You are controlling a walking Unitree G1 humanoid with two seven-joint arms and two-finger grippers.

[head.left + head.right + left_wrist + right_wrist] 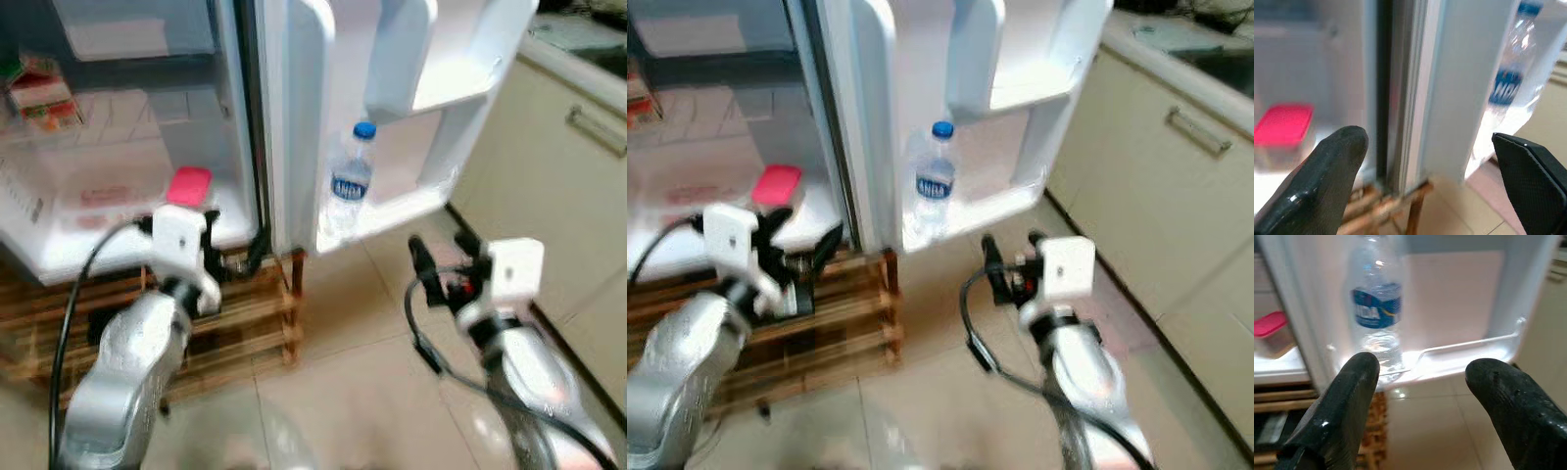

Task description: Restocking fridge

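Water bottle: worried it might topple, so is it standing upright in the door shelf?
Upright: the water bottle stands cap-up on the lowest door shelf.

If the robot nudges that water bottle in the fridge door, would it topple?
Probably easily: the water bottle stands tall and narrow on the bottom door shelf. It looks full, so fairly heavy. Its clear plastic seems smooth, perhaps slippery.

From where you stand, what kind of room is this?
Most likely a home kitchen: an open fridge door with a water bottle on its lowest shelf, cream cabinets under a countertop, and a tiled floor.
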